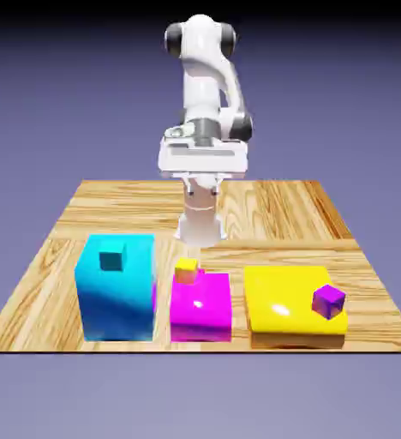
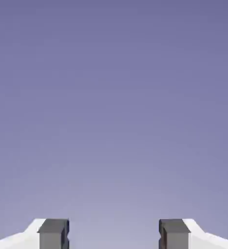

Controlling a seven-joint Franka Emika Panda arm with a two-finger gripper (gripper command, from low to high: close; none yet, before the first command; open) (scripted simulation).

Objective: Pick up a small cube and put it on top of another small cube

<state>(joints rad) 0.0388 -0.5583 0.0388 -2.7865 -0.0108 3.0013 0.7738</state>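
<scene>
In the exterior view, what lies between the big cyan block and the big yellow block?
The large magenta block, with the small yellow cube by its far edge, lies between the cyan and yellow blocks in the exterior view.

In the exterior view, the white arm [image 1: 202, 79] stands at twelve o'clock, with dark caps at its joints. Its base [image 1: 200, 226] is below, toward the centre. The claw [image 1: 203, 190] is in front of the lower arm, and its wide body lies almost level. In the hand view, the two grey fingertips [image 2: 53, 238] are at seven and five o'clock, well apart; the claw is open.
</scene>
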